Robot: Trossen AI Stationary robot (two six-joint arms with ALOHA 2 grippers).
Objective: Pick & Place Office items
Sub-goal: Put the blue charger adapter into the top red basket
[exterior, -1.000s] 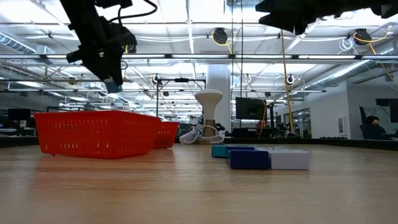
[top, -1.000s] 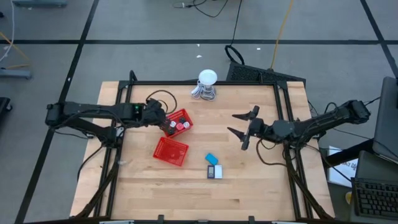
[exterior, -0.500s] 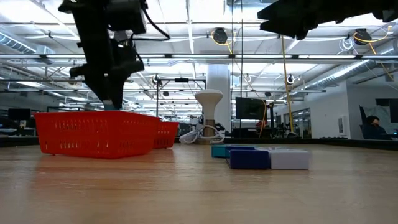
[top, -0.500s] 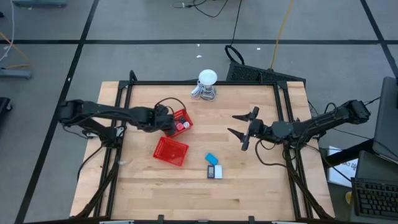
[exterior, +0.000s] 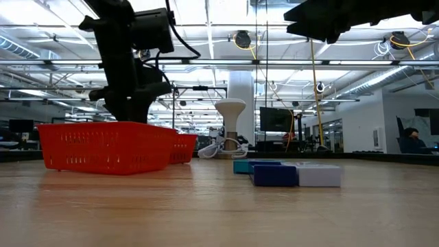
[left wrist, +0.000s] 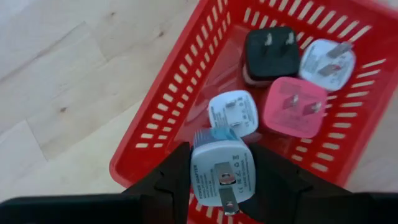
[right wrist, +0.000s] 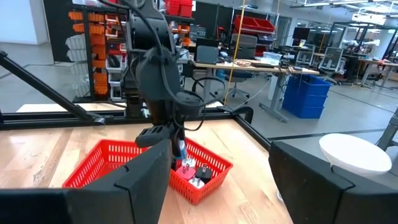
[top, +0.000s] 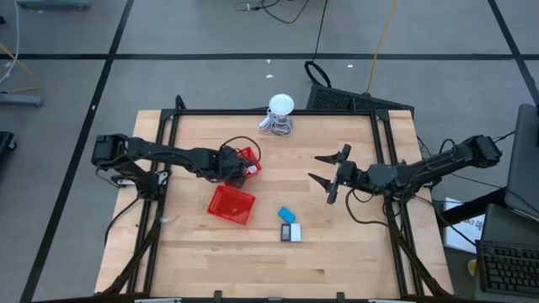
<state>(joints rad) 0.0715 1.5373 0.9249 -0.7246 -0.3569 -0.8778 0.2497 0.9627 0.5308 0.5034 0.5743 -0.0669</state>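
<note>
My left gripper (top: 234, 171) reaches over the far red mesh basket (top: 246, 156) and is shut on a mostly white plug-shaped piece (left wrist: 222, 171). Below it in that basket lie a black piece (left wrist: 270, 55), a pink piece (left wrist: 292, 115) and two white pieces (left wrist: 232, 112). A light blue piece (top: 287, 215) and a dark-and-white pair (top: 290, 233) rest flat on the table. My right gripper (top: 325, 168) hangs open above the table's right half, well off from everything. My left gripper pinches the mostly white piece by its two opposite sides (left wrist: 198, 174) between its two fingers (left wrist: 176, 180), coming from above and pointing down. The piece's face with the metal prongs (left wrist: 225, 190) is turned toward the wrist camera. It is held clear, above the basket's floor.
A second red mesh basket (top: 231, 204) sits just nearer than the first. A white round-headed gadget with a coiled cable (top: 280, 114) stands at the far edge. Bare wood lies between the baskets and my right gripper.
My left gripper, carrying the mostly white piece, has moved toward the table's right and down, from beside the far basket's left edge to over and into the basket. The right arm has kept still.
</note>
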